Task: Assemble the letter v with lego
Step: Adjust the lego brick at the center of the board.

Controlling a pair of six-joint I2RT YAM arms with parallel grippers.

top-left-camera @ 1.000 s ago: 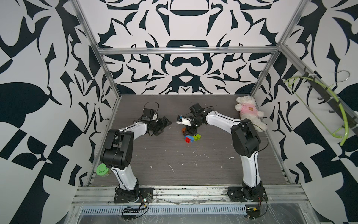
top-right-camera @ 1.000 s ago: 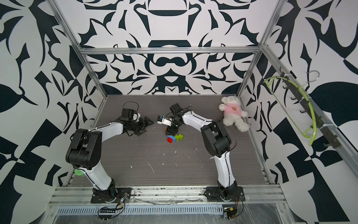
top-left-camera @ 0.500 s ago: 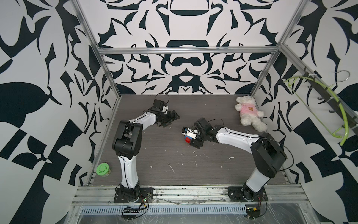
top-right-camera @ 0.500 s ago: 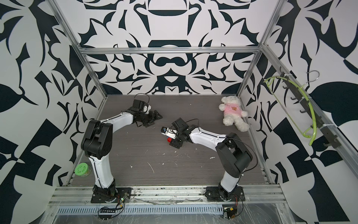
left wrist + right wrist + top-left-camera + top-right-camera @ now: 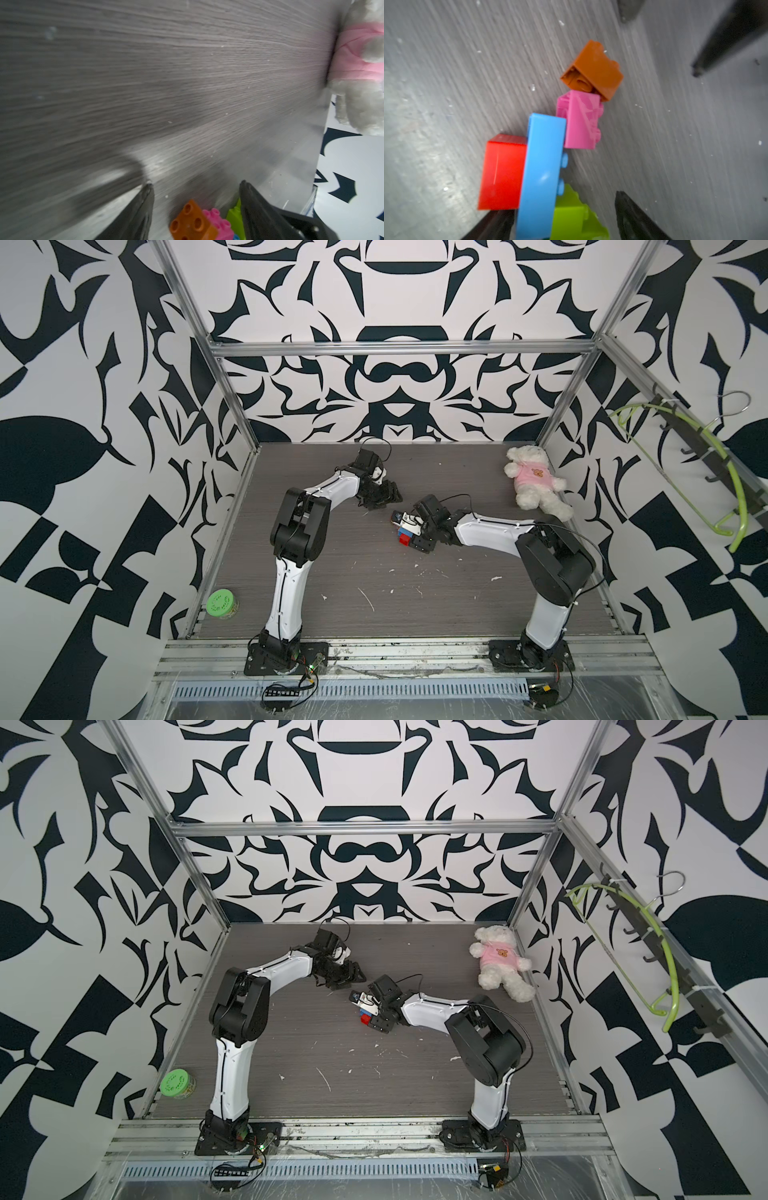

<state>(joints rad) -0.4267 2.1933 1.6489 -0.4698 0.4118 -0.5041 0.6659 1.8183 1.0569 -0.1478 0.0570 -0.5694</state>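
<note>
Top views both show grey tabletop (image 5: 374, 572), patterned walls (image 5: 395, 377), left pincer (image 5: 387, 502) and right pincer (image 5: 406, 533) released.

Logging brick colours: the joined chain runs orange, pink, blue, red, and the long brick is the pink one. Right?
No. The long one is the blue brick, not the pink brick, as the right wrist view shows. The order orange brick, pink, blue, red brick holds.

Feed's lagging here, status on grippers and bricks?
Both grippers open: right gripper straddles the brick cluster, left gripper close by its orange end. Bricks joined, lying on the table. Teddy bear far off, nothing blocking.
</note>
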